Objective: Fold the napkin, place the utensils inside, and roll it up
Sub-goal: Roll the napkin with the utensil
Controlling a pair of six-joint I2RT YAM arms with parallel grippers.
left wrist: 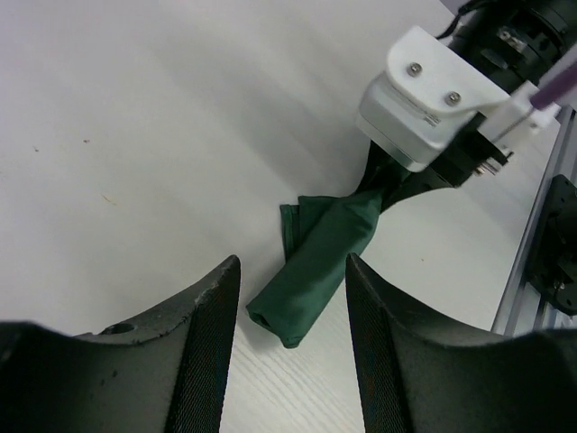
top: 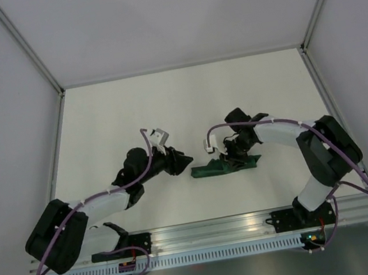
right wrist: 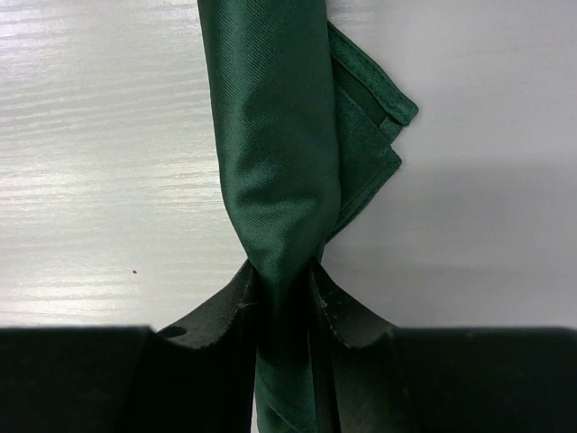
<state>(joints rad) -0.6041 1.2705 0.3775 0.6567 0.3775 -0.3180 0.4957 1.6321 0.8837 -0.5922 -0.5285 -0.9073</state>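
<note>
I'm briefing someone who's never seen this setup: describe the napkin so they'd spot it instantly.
On the white table, look near the middle. The napkin is the dark green twisted roll of cloth, pinched in the right gripper. It is the only cloth in view.

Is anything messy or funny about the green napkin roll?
Yes. The napkin is rolled unevenly: a folded corner pokes out from its side instead of being tucked in, and the roll is pinched thin where the right gripper squeezes it between its jaws.

Overhead view, close wrist views, sharing napkin (top: 209, 171)
</note>
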